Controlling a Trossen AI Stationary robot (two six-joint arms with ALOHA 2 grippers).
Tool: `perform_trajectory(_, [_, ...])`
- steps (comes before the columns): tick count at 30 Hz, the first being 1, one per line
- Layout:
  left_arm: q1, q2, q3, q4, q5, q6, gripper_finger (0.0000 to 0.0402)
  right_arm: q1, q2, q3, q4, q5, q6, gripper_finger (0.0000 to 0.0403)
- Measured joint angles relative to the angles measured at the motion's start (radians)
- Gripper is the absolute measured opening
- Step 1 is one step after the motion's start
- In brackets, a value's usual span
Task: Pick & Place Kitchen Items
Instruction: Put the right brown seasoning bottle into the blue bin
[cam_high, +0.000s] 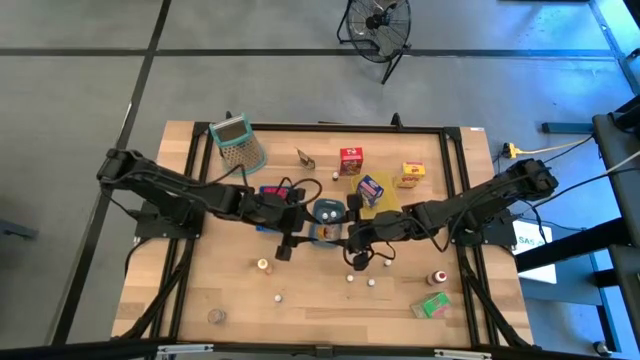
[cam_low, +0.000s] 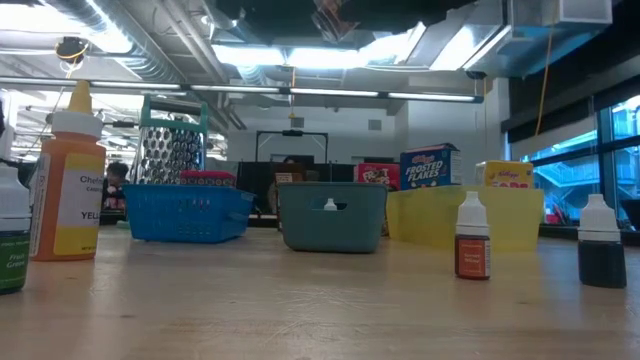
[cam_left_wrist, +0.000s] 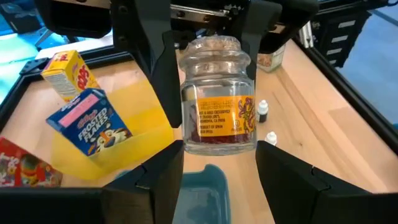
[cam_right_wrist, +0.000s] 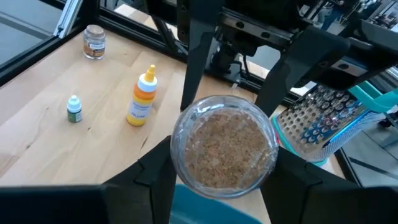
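A clear glass jar with a cork lid and an orange label hangs in the air over the grey-blue tray at mid-table. It lies roughly level, base toward the left arm, lid toward the right arm. My left gripper is shut on its base end and my right gripper on its lid end. From above, the jar sits between the two grippers. The low view shows both grippers at its top edge. My left gripper pinches the jar's base end between its two fingers, coming from the table's left with the fingers along the jar. The jar is clear of the tray below. My right gripper pinches the jar's lid end between its two fingers, coming from the table's right with the fingers along the jar. In the left wrist view its fingers flank the jar's neck and lid.
A blue carton leans in the yellow tray. Behind stand a red carton, a yellow carton and the grater. The blue tray is left of centre. Small bottles and a green carton dot the near side.
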Motion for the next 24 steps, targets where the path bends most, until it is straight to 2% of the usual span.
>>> perform_trajectory(24, [-0.018, 0.002, -0.002, 0.027, -0.014, 0.011, 0.0194, 0.0, -0.002, 0.0, -0.002, -0.002, 0.009, 0.0183])
